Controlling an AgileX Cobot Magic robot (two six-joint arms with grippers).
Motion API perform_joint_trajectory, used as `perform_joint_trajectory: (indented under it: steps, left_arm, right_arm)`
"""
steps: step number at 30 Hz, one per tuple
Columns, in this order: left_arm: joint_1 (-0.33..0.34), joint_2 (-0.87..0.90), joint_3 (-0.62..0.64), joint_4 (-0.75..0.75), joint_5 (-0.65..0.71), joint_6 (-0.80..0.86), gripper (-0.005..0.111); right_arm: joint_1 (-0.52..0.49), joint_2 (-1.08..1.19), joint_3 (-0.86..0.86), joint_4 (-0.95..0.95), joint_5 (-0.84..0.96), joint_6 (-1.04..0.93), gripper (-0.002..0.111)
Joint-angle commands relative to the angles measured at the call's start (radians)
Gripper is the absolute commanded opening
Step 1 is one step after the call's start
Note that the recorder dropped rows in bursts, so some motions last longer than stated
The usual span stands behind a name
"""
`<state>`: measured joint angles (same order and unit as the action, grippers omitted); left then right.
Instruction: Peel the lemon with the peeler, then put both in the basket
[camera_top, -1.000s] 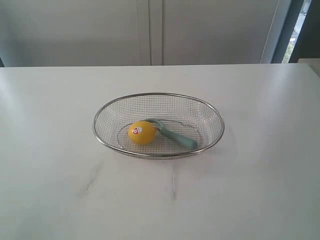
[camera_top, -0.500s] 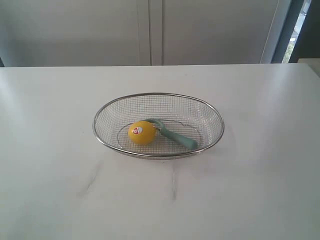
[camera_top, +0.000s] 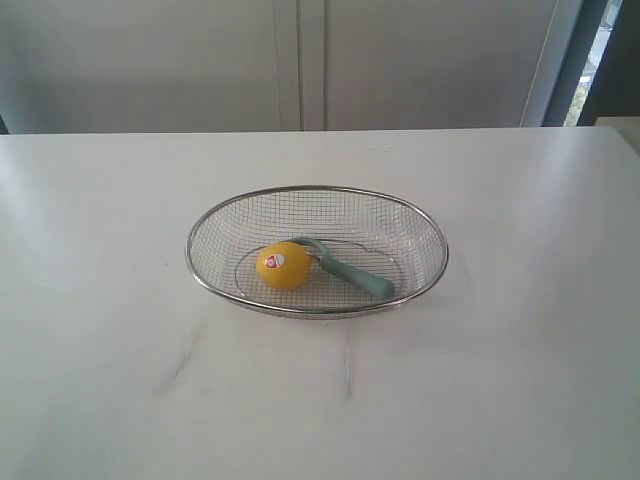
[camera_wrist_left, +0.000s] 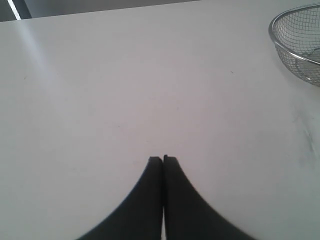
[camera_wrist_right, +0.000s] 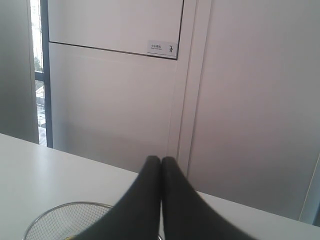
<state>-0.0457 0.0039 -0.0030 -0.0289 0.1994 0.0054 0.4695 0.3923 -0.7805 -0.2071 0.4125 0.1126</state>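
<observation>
Basket (camera_top: 316, 188): mid-table (camera_top: 100, 300), upright.
Lemon (camera_top: 284, 265): inside basket, left of centre, sticker toward the exterior camera.
Peeler (camera_top: 355, 276): inside basket, blade head against the lemon, handle angled right.
Left gripper (camera_wrist_left: 163, 159): fingers pressed together, nothing between them, over bare table beside the basket.
Right gripper (camera_wrist_right: 160, 159): fingers pressed together, holding nothing, raised above the basket's rim.

White table (camera_top: 120, 300) w/ wire basket (camera_top: 316, 188) resting directly on it.
</observation>
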Motion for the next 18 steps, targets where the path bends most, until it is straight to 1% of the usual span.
perform_joint_trajectory:
  steps: [1, 6, 18]
  left_arm:
    - [-0.01, -0.004, 0.003, -0.007, -0.005, 0.004, 0.0]
    - [-0.055, -0.004, 0.003, -0.007, -0.005, 0.004, 0.0]
    - [-0.06, -0.004, 0.003, -0.007, -0.003, 0.004, 0.0]
  right_arm:
    - [-0.002, -0.007, 0.004, -0.007, -0.008, 0.004, 0.0]
    - [-0.002, -0.007, 0.004, -0.007, -0.008, 0.004, 0.0]
    - [-0.002, -0.007, 0.004, -0.007, -0.008, 0.004, 0.0]
